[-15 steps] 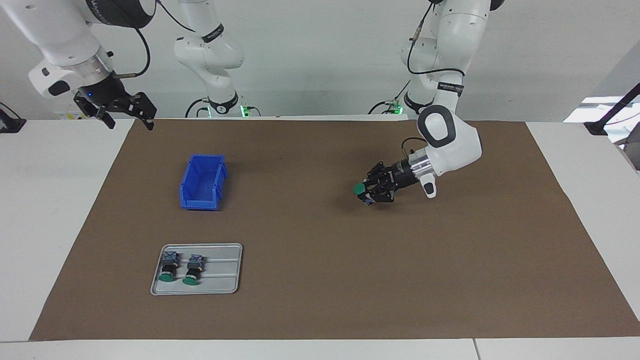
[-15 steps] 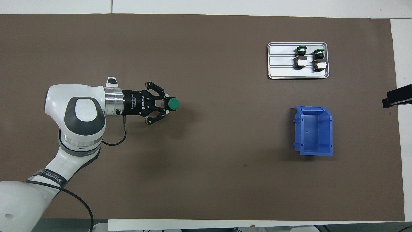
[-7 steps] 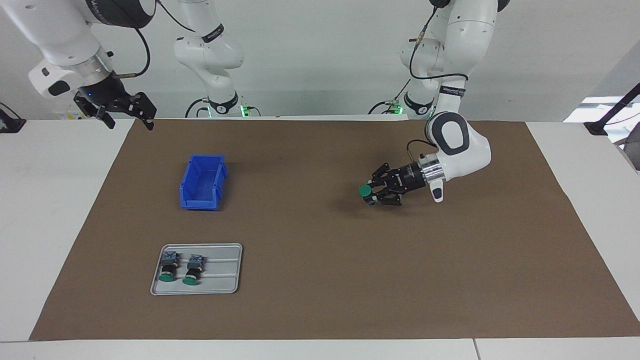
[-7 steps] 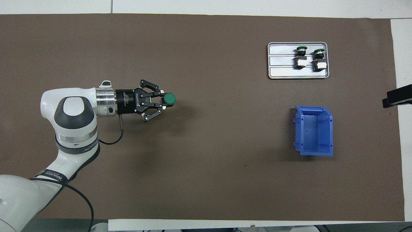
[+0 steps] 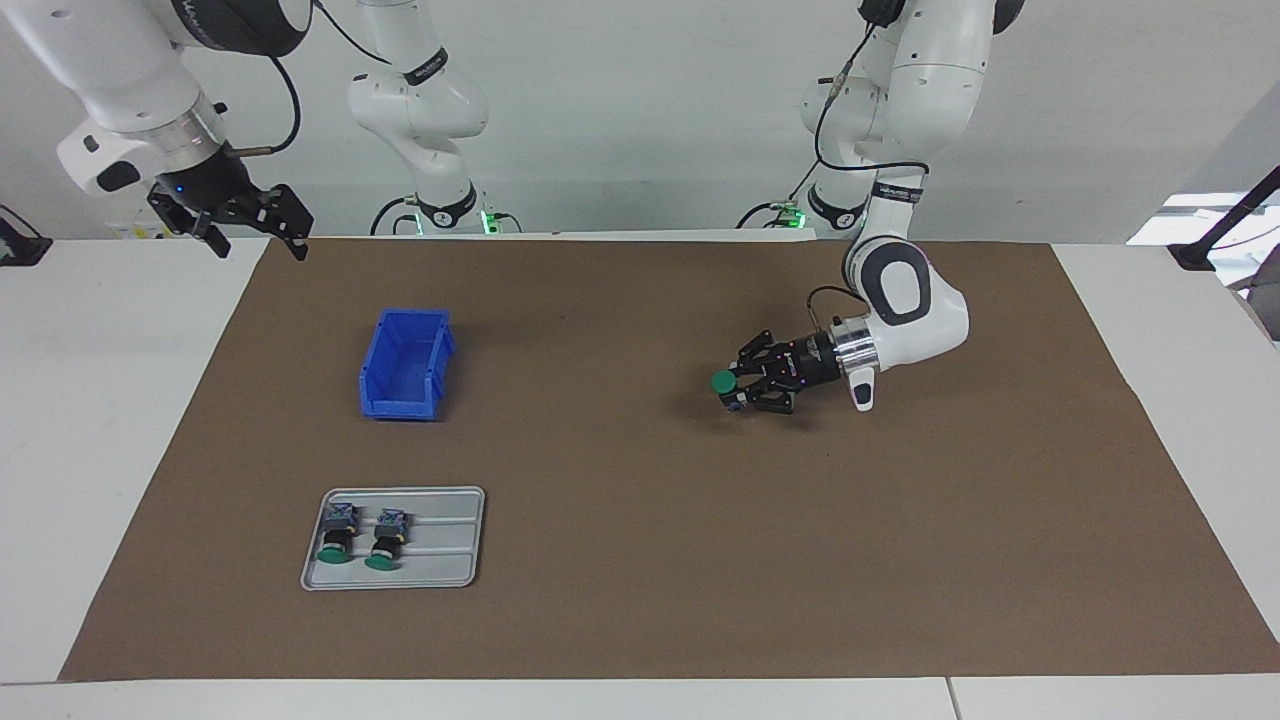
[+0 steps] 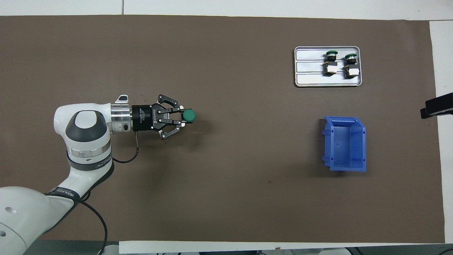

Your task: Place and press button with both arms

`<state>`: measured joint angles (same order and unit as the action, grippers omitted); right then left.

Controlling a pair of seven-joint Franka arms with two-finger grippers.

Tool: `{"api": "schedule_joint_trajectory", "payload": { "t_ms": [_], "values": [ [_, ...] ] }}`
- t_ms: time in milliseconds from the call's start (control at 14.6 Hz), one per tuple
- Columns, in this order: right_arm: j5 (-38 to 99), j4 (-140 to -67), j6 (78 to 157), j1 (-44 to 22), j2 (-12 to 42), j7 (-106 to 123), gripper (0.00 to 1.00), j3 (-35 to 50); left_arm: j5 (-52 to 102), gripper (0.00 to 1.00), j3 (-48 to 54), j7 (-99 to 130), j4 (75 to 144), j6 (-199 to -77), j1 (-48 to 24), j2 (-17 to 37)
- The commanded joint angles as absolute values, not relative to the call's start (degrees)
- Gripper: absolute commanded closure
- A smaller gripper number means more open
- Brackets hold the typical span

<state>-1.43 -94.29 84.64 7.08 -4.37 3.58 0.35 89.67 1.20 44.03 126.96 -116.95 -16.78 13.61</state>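
You have a brown mat (image 5: pixel 640 560) covering most of the white surface (image 5: pixel 100 400), and the stretch of mat around the left tool (image 5: pixel 738 388) is bare, with no object standing between it and the containers at the right arm's end. There you see a blue bin (image 5: pixel 405 364) sitting open-topped and empty, and, farther from the robots than the bin, a shallow grey tray (image 5: pixel 440 540) with ribbed lanes. Two spare buttons (image 5: pixel 338 533) lie on their sides in the tray, side by side in the lanes toward the right arm's end, their green caps pointing away from the robots; the tray's remaining lane is bare. Your left tool is turned sideways, low over the mat toward the left arm's end, and it is clamped on the button (image 5: pixel 724 381), gripping the block body so the green cap faces up at the fingertips. The button hangs above the mat. Your right tool (image 5: pixel 255 232) waits raised above the corner of the mat near its own base, well apart from the bin, with its fingers spread and holding nothing.
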Motion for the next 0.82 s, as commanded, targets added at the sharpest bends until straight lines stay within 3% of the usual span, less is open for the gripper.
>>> {"api": "schedule_joint_trajectory", "payload": {
  "t_ms": [0,753],
  "values": [
    [-1.2,-95.2,84.1,7.4,-5.4,4.3,0.01,0.5,94.6,0.92,1.4,38.3,130.2,-114.8,-15.6,13.2],
    [-1.3,-95.2,84.1,7.4,-5.4,4.4,0.01,0.5,100.4,0.92,1.4,36.9,131.0,-114.7,-17.3,14.9]
  ]
}}
